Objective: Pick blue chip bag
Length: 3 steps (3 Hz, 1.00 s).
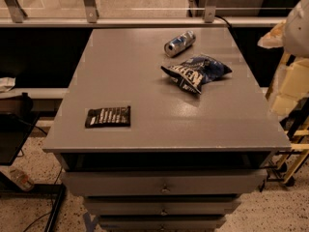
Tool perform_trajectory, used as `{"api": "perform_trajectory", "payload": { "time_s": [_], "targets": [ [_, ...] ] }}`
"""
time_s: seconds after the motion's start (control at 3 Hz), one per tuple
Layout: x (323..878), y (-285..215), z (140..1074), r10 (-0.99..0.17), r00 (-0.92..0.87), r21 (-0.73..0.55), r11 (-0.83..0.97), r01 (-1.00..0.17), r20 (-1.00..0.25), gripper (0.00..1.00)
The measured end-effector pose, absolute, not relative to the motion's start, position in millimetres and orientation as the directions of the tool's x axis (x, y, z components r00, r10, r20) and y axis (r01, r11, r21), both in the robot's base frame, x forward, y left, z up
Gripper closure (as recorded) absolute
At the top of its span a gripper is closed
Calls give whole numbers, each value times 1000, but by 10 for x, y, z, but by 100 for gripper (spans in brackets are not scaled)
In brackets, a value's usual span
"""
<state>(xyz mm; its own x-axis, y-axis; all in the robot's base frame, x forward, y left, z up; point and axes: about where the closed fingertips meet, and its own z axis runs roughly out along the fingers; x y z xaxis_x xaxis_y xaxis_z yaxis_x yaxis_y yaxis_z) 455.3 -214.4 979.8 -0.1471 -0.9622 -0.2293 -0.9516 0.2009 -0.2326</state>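
The blue chip bag lies crumpled on the grey table top, right of centre, dark blue with large white lettering. My gripper shows as pale cream parts at the right edge of the camera view, beyond the table's right side. It hangs to the right of the bag, apart from it and touching nothing on the table.
A silver-and-blue drink can lies on its side just behind the bag. A flat black packet with white print lies near the front left. The table has drawers below. A glass railing runs behind it.
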Motion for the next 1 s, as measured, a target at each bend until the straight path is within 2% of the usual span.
{"api": "perform_trajectory", "payload": {
  "time_s": [0.33, 1.0],
  "targets": [
    [5002, -2012, 9743, -967, 41, -222, 16, -975, -250, 0],
    [5601, -1625, 9433, -896, 403, -364, -318, -876, -188, 0]
  ]
}}
